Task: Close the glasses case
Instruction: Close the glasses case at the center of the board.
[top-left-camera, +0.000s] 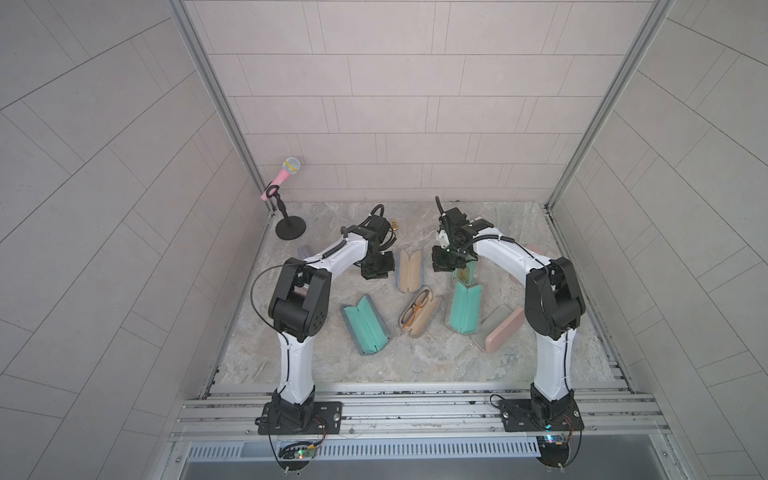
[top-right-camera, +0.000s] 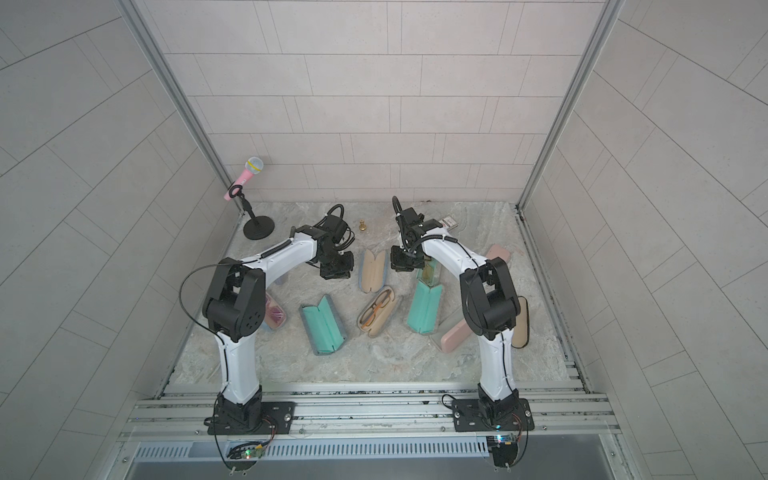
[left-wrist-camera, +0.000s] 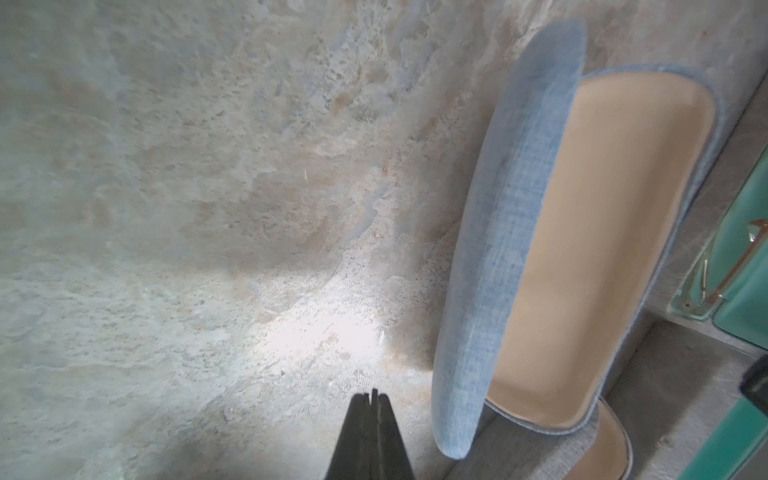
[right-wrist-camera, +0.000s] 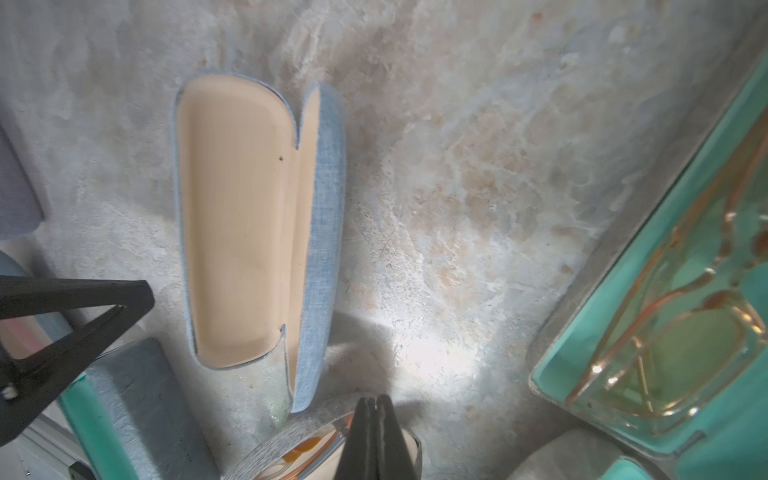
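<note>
The glasses case (top-left-camera: 410, 270) (top-right-camera: 372, 270) is light blue fabric with a beige lining and lies open and empty at mid-table between my two grippers. In the right wrist view the case (right-wrist-camera: 237, 216) has one half flat and the other half raised on edge. The left wrist view shows the raised half's blue outside (left-wrist-camera: 511, 249). My left gripper (top-left-camera: 377, 272) (left-wrist-camera: 372, 395) hangs shut and empty just left of the case, above bare table. My right gripper (top-left-camera: 446, 266) (right-wrist-camera: 374, 401) hangs shut and empty just right of it, over the end of a grey case.
A grey case holding orange glasses (top-left-camera: 419, 311) lies in front of the blue one. Two teal-lined open cases (top-left-camera: 365, 324) (top-left-camera: 465, 307) flank it. Another teal case with glasses (right-wrist-camera: 665, 332) lies under the right wrist. An open pink case (top-left-camera: 505, 330) sits front right; a microphone stand (top-left-camera: 291, 228) is back left.
</note>
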